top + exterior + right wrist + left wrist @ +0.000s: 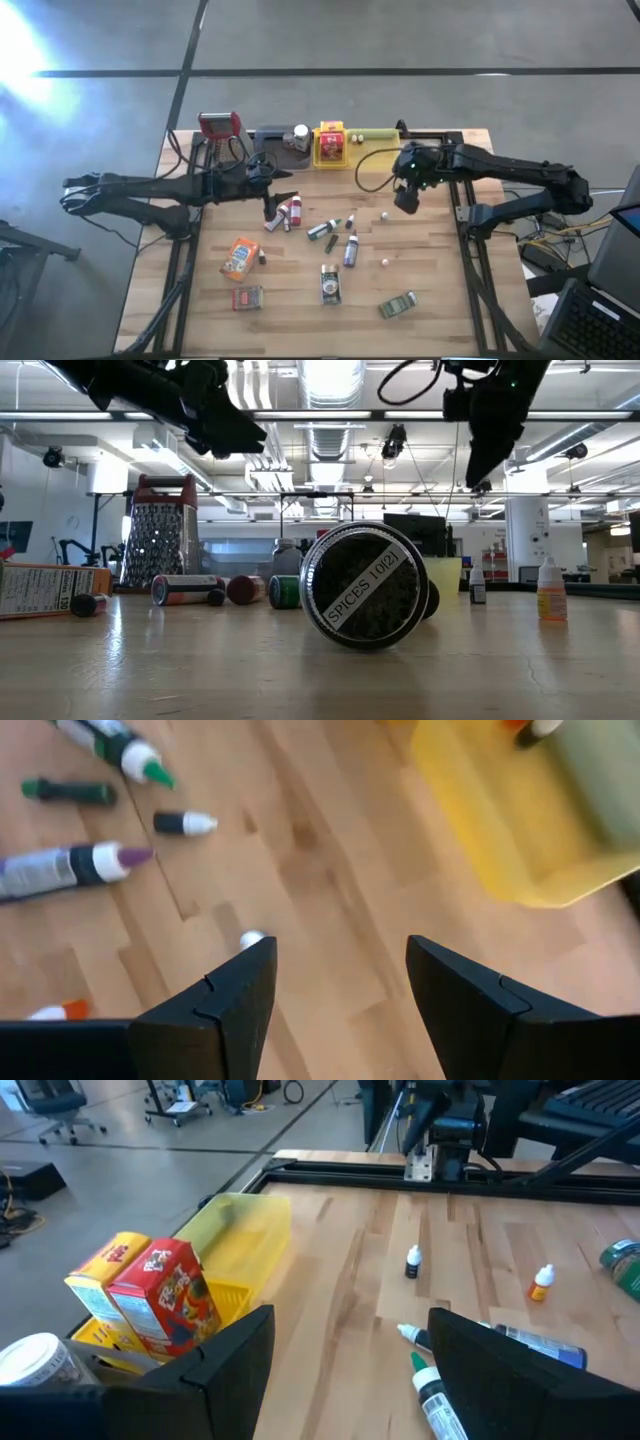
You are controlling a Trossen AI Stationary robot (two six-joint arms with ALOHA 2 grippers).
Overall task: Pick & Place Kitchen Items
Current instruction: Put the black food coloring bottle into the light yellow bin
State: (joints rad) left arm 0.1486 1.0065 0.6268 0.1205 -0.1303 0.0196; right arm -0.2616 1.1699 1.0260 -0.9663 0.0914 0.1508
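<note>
Two arms: both over the far half of the wooden surface (430, 300), neither touching anything.
Left end effector (268, 183): near the far left, fingers apart, nothing between them; just in front of it, red-capped bottles (290, 211).
Right end effector (407, 192): raised above bare wood right of centre, fingers (225, 995) spread, nothing held; small white-capped bottle (250, 937) on the wood just beyond the fingertips.
Yellow tray (332, 145): far edge, holding a red box (170, 1295) and a yellow box (105, 1268).
Loose items, centre: green-tipped tube (125, 745), purple-tipped tube (75, 865), dark dropper bottle (412, 1262), orange-labelled dropper bottle (540, 1282), all lying or standing apart.
Loose items, near side: orange packet (240, 257), small red tin (247, 297), spice jar (330, 284) lying flat, green tin (398, 304).
Low view: round jar labelled SPICES (368, 585) on its side, closest to the camera.
Grater (158, 532): upright at the far left edge.
</note>
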